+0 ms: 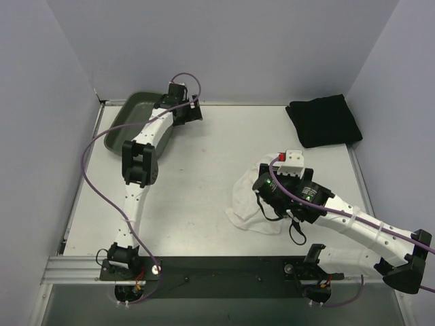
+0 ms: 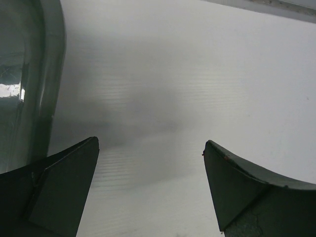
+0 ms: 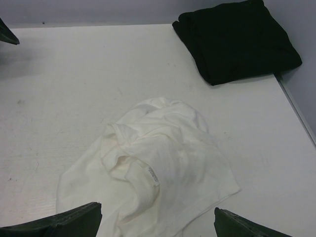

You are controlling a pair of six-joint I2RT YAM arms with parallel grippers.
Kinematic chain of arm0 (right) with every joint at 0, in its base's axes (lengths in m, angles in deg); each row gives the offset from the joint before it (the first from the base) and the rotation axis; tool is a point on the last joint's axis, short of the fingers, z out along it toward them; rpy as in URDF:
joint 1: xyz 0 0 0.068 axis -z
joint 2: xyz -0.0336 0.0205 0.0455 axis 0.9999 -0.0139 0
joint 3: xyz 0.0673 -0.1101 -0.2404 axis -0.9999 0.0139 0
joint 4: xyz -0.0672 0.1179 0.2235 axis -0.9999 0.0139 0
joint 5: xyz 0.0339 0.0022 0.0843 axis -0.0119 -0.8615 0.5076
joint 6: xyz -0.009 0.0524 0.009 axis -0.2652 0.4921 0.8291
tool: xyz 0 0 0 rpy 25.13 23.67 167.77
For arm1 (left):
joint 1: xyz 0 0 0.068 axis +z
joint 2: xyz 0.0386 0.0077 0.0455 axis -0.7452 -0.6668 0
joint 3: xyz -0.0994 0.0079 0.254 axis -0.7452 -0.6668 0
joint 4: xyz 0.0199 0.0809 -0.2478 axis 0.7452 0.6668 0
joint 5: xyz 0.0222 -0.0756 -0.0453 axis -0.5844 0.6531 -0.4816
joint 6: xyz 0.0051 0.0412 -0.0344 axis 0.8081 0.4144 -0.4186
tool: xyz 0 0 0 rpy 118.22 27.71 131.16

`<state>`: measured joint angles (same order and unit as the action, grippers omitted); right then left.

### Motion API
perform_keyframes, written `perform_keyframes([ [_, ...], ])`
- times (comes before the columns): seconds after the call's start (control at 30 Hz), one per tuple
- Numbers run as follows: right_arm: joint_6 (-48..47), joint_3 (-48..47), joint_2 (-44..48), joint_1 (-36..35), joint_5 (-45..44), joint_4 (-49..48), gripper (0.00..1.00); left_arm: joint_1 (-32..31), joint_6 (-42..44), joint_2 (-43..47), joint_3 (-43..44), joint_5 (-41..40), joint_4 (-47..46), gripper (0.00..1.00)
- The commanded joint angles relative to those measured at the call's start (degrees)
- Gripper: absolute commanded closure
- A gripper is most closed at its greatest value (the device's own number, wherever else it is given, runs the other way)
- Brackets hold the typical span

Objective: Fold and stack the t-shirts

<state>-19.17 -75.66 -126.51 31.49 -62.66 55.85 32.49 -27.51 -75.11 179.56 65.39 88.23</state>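
The crumpled white t-shirt [image 3: 168,153] is being hovered over by the wide-open right gripper [image 3: 157,208], probably needing an edge grasped next.

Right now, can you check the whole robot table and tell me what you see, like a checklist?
Surface: white table, a few faint marks.
Job's things: black t-shirt folded at the far right corner; white t-shirt crumpled, not folded, not stacked.
Clutter: green tray at the far left corner.
Grippers: left gripper open over bare table beside the tray; right gripper open above the white t-shirt, holding nothing.
Cables: purple cables loop along both arms.
Surroundings: plain grey walls; nothing else seen.
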Motion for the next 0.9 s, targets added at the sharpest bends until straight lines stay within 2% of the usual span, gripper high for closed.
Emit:
perform_keyframes([
  [0.0,0.82,-1.68,-1.21,-0.82,-1.12,0.91,0.0,4.25,3.51,0.27,0.99,-0.76,0.83,0.03],
  [0.53,0.73,-3.44,-2.27,-3.45,-1.47,1.35,0.0,13.21,5.63,4.14,0.11,0.12,2.15,0.03],
  [0.7,2.31,-4.32,-2.18,-5.48,-2.78,4.33,0.0,17.42,4.93,3.35,3.45,1.52,3.91,0.03],
  [0.87,3.9,-6.51,-2.97,-7.93,-4.72,8.54,0.0,20.78,3.87,4.75,3.28,4.34,3.91,0.03],
])
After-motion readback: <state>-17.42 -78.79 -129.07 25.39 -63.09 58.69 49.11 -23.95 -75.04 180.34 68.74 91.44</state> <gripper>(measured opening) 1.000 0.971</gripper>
